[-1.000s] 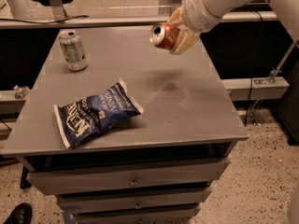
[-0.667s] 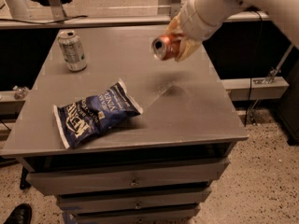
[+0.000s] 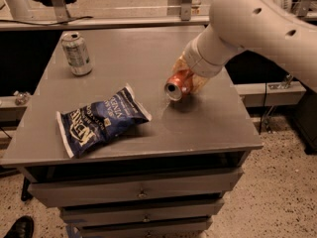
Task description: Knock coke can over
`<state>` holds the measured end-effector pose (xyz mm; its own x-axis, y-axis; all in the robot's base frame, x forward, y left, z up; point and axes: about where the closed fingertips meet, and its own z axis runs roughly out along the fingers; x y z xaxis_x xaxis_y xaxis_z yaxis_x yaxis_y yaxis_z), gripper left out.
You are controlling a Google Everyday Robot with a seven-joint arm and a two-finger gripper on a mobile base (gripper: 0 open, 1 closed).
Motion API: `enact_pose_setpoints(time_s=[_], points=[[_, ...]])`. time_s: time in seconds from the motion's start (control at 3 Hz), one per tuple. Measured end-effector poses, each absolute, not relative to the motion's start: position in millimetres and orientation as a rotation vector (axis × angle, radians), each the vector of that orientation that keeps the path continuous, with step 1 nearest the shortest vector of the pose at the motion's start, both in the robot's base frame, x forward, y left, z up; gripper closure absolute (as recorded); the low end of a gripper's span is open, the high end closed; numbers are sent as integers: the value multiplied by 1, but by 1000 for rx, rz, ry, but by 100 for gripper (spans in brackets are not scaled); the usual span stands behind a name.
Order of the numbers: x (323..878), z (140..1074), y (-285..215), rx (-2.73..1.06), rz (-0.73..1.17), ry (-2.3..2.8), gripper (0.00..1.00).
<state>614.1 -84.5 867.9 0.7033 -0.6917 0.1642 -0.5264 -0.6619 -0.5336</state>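
— Coke can (image 3: 178,85) is lying tipped on its side, silver top pointing toward the near-left, over the right-centre part of the table (image 3: 213,130). Is it resting on the surface or hanging just above it?

— I am not managing to tell. It is sitting very low, with its shadow directly beneath, so it is either touching the top or just clear of it.

— And the gripper (image 3: 190,79)?

— It is clasping the red body from behind, amber fingers (image 3: 199,85) pressing on either side. So the claw is holding the can, not standing wide. The white arm (image 3: 257,24) is reaching down from the upper right.

— How is the step going, in your judgement?

— I am judging it nearly done, since the can is already sideways. Settling it on the table and letting go are what I am expecting next.

— What is making for a good release?

— Lowering until the can's side is bearing on the surface, then opening slowly and lifting straight away, so the fingers are not dragging or flicking it. A round can is wanting to roll, and the table's right edge is lying near.

— Is anything crowding it?

— Not much. The blue chip bag (image 3: 101,120) is lying flat to the left, near but apart. The silver-grey can (image 3: 77,53) is standing upright by the far-left corner, well apart.
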Motion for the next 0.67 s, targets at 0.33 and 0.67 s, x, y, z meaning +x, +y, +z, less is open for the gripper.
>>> enact_pose_setpoints(time_s=[0.33, 0.67], points=[[603, 847, -83, -2575, -416, 811, 100], [595, 843, -89, -2705, -322, 685, 100]])
